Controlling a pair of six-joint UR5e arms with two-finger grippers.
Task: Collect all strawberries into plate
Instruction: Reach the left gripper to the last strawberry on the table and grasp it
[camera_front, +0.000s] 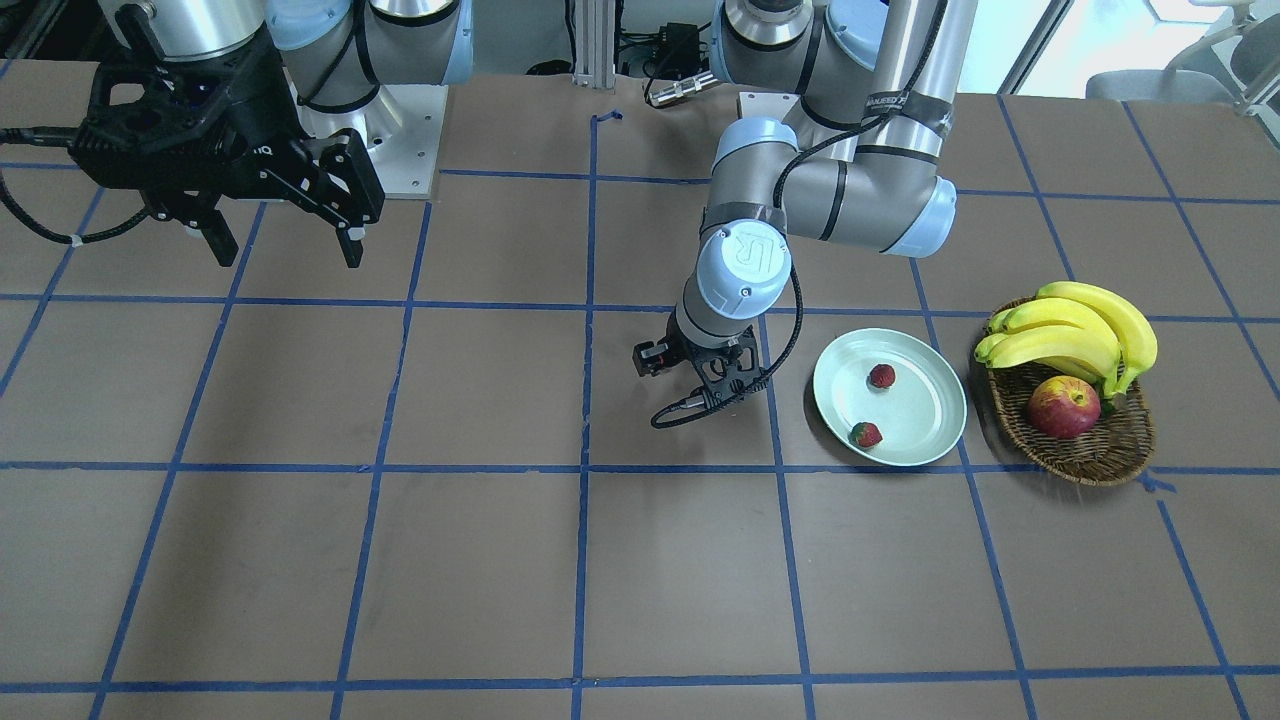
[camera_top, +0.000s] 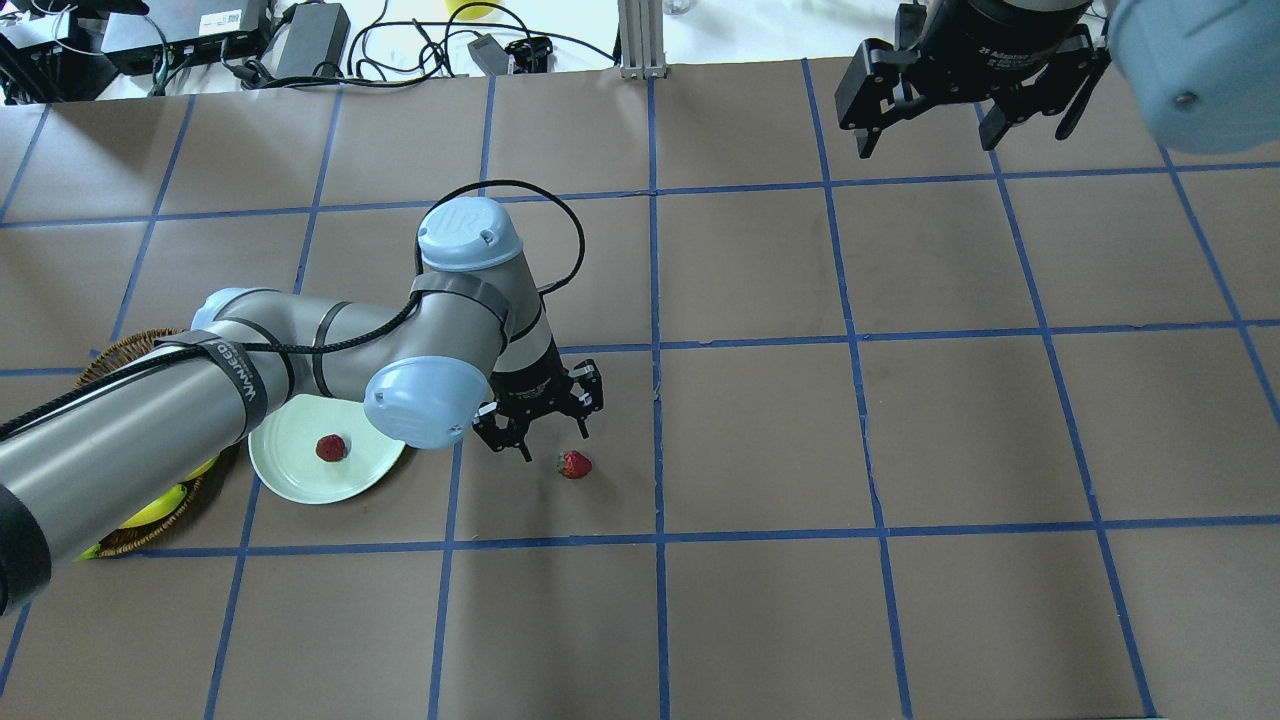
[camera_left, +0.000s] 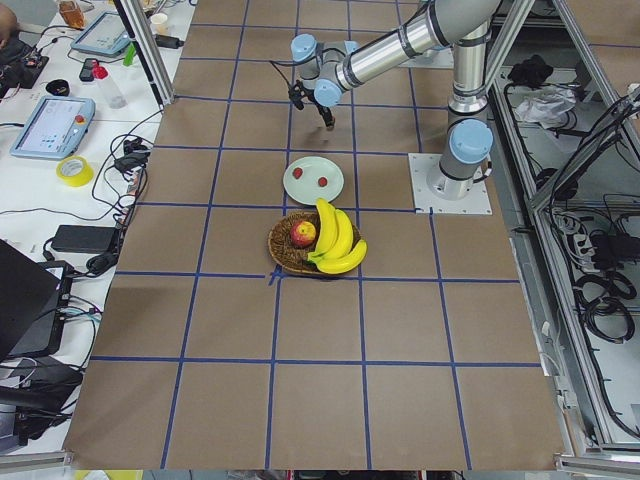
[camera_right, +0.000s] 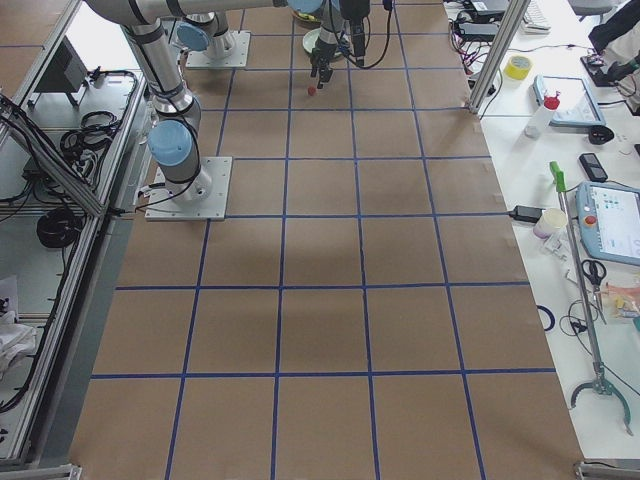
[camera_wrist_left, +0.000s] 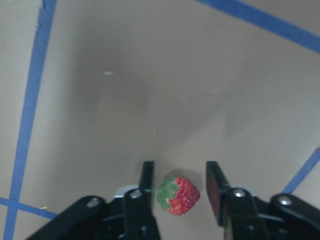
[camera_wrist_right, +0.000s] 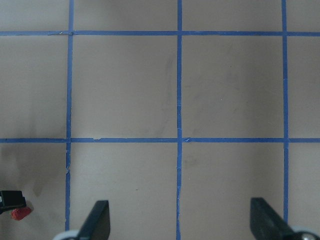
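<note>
Left wrist view: one strawberry (camera_wrist_left: 179, 195) lies on the table (camera_wrist_left: 150, 90) between the spread fingers of the left gripper (camera_wrist_left: 179, 171), touching neither. The front view hides it behind that gripper. Two more strawberries (camera_front: 881, 375) (camera_front: 866, 434) sit on the plate (camera_front: 925, 400); overhead, the arm covers one. A basket (camera_front: 1090, 460) stands beside the plate. The right gripper (camera_front: 288, 250) hangs well apart, fingers wide.

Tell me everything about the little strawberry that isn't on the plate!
The strawberry is tiny, red and bumpy, with a green leafy cap pointing sideways. It lies on its side on the brown table. The left gripper has its open jaws on either side of it, not touching.
</note>
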